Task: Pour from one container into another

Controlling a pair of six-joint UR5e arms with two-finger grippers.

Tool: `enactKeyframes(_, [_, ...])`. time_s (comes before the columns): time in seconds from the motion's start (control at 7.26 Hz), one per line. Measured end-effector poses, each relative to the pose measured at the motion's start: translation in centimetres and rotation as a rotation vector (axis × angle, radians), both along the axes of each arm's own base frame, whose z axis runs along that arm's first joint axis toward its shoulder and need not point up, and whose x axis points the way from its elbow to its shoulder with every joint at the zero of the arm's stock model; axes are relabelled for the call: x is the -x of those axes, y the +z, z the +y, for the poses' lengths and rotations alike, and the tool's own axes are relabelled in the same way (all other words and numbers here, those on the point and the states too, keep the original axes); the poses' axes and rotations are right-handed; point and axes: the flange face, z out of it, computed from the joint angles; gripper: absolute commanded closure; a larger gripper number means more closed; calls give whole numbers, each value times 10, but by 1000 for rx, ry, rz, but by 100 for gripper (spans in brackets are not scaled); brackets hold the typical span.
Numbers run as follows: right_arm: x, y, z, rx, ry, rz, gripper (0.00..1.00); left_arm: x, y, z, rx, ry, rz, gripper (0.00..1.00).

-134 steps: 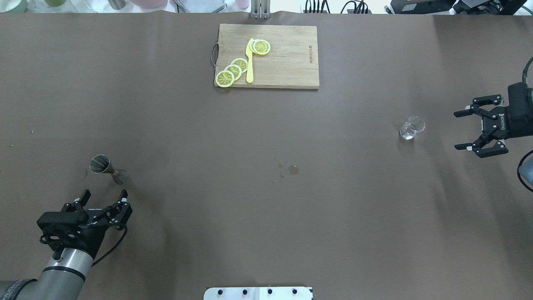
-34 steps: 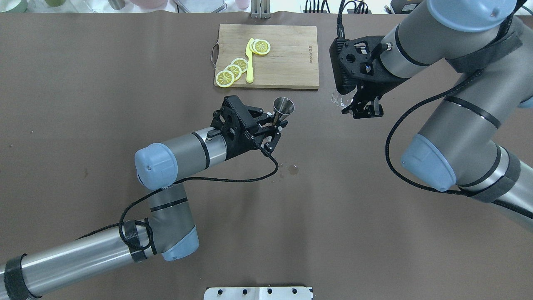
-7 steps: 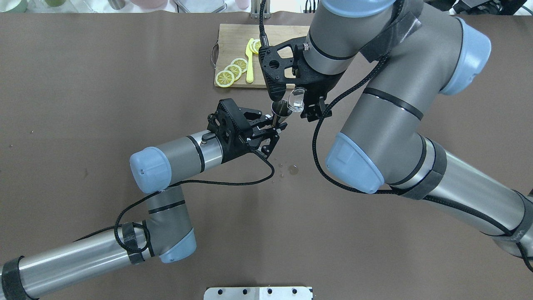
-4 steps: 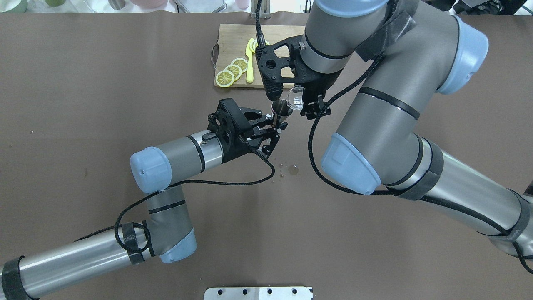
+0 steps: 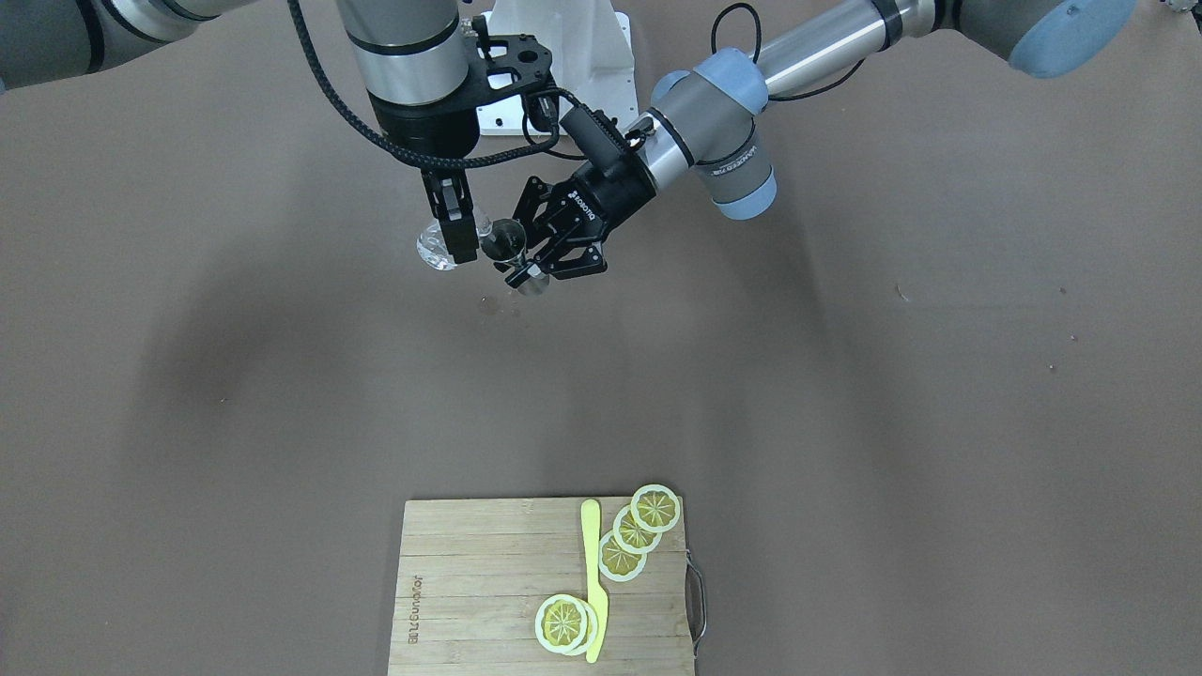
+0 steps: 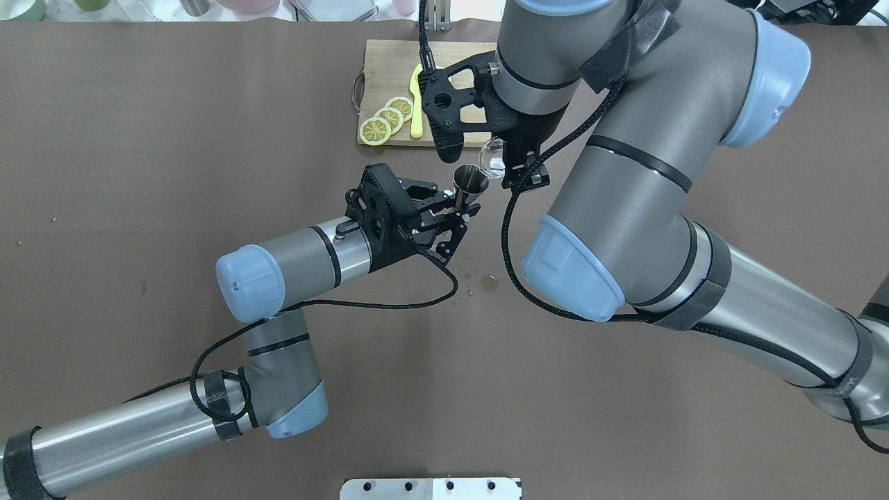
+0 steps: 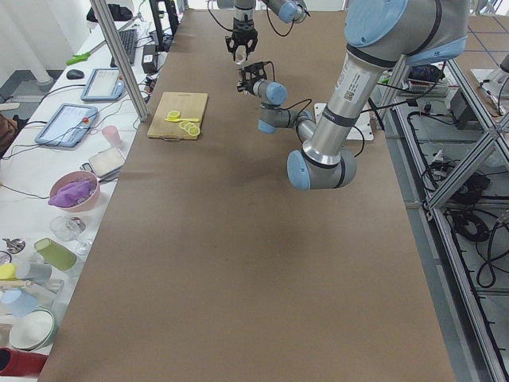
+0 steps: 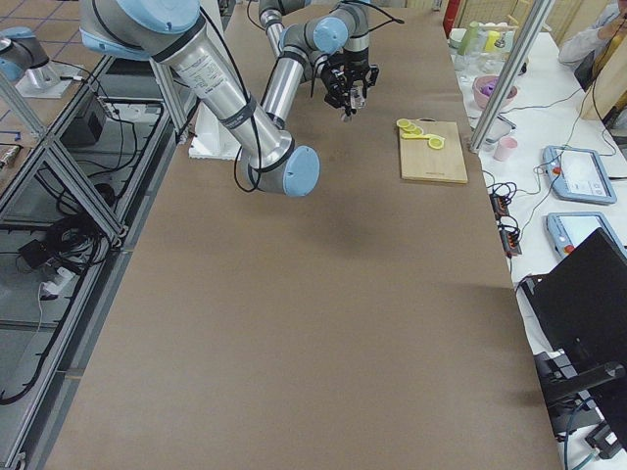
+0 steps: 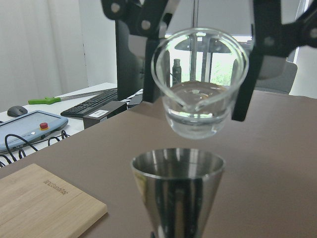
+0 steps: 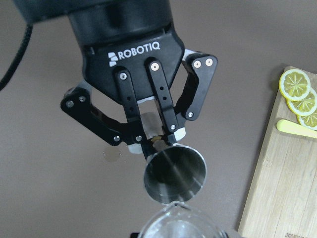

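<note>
Both arms meet over the middle of the worktop (image 6: 139, 139), a little toward its far edge. Your left gripper (image 6: 461, 210) is clamped on the narrow waist of the steel jigger (image 6: 469, 183) and holds it upright in the air, wide mouth up. Your right gripper (image 6: 505, 165) points down and pinches the clear glass cup (image 6: 492, 155) by its sides.

In the left wrist view you see the cup hanging just above the jigger's rim, not touching it. It is tipped, pouring lip lowest, with clear liquid inside.

At the middle of the far edge lies a wooden cutting board (image 6: 389, 62) carrying lemon slices (image 6: 376, 130) and a yellow knife (image 6: 415, 104). A few wet spots (image 6: 489, 282) mark the worktop on your side of the grippers.
</note>
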Motion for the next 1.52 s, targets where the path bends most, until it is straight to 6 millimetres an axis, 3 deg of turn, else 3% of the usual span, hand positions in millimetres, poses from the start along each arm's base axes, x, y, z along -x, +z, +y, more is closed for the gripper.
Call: enactKeyframes(1.52, [17,-21,2,-64,-56,141,100,5,3,3,-23,17,35,100])
